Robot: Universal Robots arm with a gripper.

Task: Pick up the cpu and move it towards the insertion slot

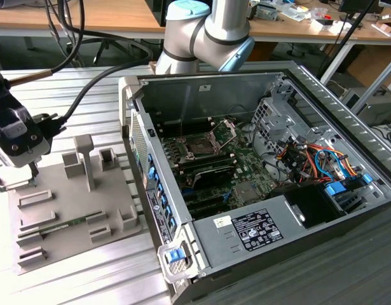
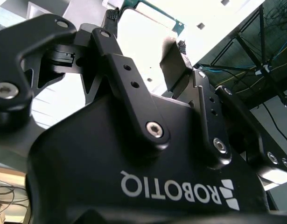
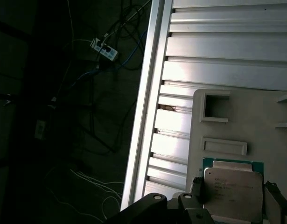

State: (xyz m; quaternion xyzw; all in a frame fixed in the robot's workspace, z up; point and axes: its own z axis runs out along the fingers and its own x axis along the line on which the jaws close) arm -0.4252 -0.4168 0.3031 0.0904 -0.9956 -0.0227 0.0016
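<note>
- Your pincer looks clenched on the cpu. In both wrist views the fingers press against two opposite edges of the chip, with the silvery top facing the camera.
- The cpu is right between the pads, over the grey tray. I honestly can't tell if it's lifted clear of the tray yet.
- The insertion slot is well apart from the pincer, off toward the exterior view's right. It's down inside the open case, and its metal bracket is flipped up.
- Biggest worry imo: it's an edge-only grip on a thin chip. Any jerk and it could tilt or slide out of the pads.
- The tray's tall posts stand near the pincer on the slot side, so a low sideways sweep could knock them.
- The case wall sits between the pincer and the slot. Cross it too low and you'd clip the rim.
- If the chip reaches the socket crooked, I'd guess the contacts would take the hit.
</note>
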